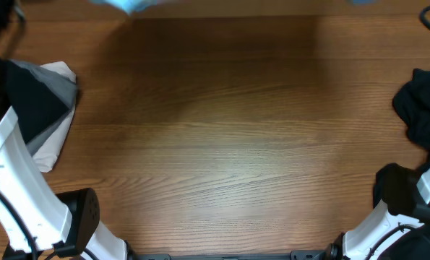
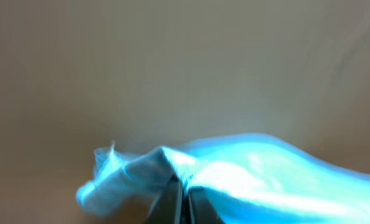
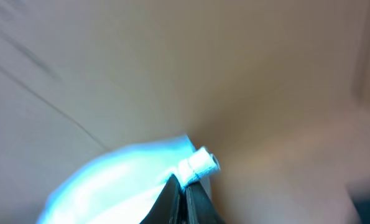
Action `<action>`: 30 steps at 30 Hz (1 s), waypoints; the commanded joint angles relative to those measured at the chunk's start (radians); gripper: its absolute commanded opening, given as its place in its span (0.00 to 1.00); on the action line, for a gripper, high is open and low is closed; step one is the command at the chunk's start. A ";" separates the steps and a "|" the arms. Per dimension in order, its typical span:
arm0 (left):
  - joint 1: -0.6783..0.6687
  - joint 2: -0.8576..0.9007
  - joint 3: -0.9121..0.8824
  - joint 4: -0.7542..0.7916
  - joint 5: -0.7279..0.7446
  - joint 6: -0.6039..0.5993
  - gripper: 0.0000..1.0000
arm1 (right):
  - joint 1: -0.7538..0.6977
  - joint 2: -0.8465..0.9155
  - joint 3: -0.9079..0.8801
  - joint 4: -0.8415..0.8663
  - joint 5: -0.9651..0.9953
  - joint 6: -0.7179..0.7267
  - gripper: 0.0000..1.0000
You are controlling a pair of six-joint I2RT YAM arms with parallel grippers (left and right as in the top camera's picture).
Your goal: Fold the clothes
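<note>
**Blue shirt pinched at both ends, away from the table**

Wood-grain table (image 1: pixel 222 144) fills the overhead view, its middle bare. At its left edge lies a black garment (image 1: pixel 23 101) on top of a grey and white cloth (image 1: pixel 56 137). At the right edge sits a second black garment (image 1: pixel 424 101), crumpled into a heap. The two heaps are well apart, one at each side.

My left gripper (image 2: pixel 182 198) is pressed together on the blue shirt (image 2: pixel 259 177). The fingers meet with a fold of fabric nipped between them. From that pinch the cloth runs off to the right in a bright, blurred sweep, and a loose, bunched end hangs to the left.

My right gripper (image 3: pixel 183 196) is also squeezed tight on the same shirt (image 3: pixel 122 180). A small ribbed white-striped corner pokes out just past the fingertips, and the rest of the cloth trails away to the lower left.

From overhead, only scraps of the shirt (image 1: pixel 135 4) show, at the very top edge of the frame. Both wrist views are blurred, so I cannot make out any lettering on the fabric. Behind the cloth in each wrist view is plain tan background.
</note>
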 commanded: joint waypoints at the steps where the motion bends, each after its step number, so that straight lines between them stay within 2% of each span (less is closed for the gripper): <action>1: -0.050 0.125 -0.099 -0.220 0.058 0.080 0.04 | -0.002 0.065 -0.132 -0.095 0.121 -0.025 0.04; 3: -0.077 0.168 -0.142 -0.304 0.058 0.111 0.04 | -0.002 0.068 -0.201 -0.131 0.136 -0.028 0.04; 5: -0.116 0.254 -0.222 -0.430 0.053 0.154 0.04 | -0.002 0.069 -0.359 -0.159 0.138 -0.060 0.04; 7: -0.142 0.334 -0.321 -0.484 0.056 0.161 0.04 | -0.002 0.069 -0.491 -0.163 0.137 -0.081 0.04; 12: -0.182 0.378 -0.611 -0.483 0.045 0.187 0.04 | -0.002 0.069 -0.752 -0.159 0.138 -0.105 0.04; 17: -0.204 0.370 -0.858 -0.463 0.013 0.195 0.04 | -0.008 0.069 -0.940 -0.156 0.142 -0.108 0.04; 20: -0.206 0.330 -1.001 -0.408 0.007 0.193 0.04 | -0.019 0.069 -1.034 -0.164 0.183 -0.105 0.04; 25: -0.196 0.135 -1.316 -0.238 -0.013 0.134 0.04 | -0.075 0.066 -1.163 -0.158 0.190 -0.061 0.04; 30: -0.129 -0.156 -1.571 -0.088 -0.130 -0.027 0.04 | -0.124 0.038 -1.205 -0.146 0.189 -0.017 0.04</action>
